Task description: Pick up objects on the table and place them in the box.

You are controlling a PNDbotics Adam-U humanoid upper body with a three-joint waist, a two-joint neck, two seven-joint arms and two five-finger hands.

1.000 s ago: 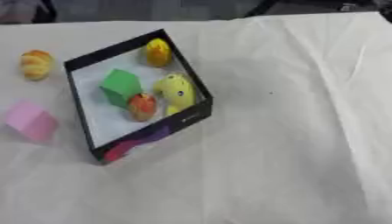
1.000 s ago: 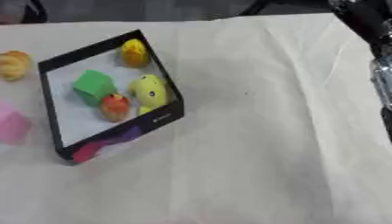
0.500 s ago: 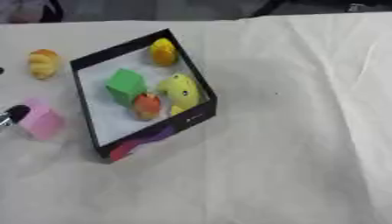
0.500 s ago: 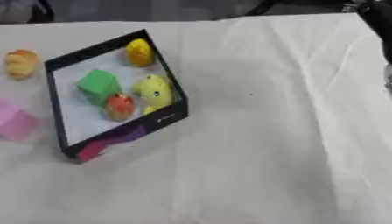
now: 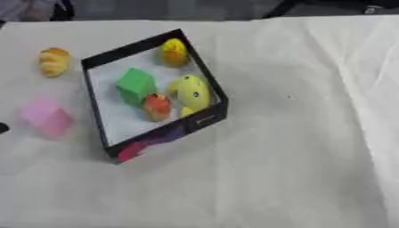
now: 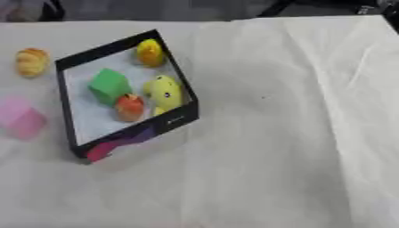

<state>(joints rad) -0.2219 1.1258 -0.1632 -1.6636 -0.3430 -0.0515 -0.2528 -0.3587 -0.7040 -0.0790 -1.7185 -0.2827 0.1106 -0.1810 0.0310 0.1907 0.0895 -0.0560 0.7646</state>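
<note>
The pink block (image 5: 46, 116) lies at 9 o'clock of the box (image 5: 204, 118), just 2 o'clock of the nearer left hand (image 5: 2, 128), a dark sliver at the view's edge; I cannot tell whether that hand is released or clenched, and the right hand is unseen.

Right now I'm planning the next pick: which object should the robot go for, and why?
Probably the pink block: it lies outside the box, just left of it, and a dark tip at the left edge, perhaps the left hand, is close by. The croissant-like piece also remains outside, farther back.
</note>
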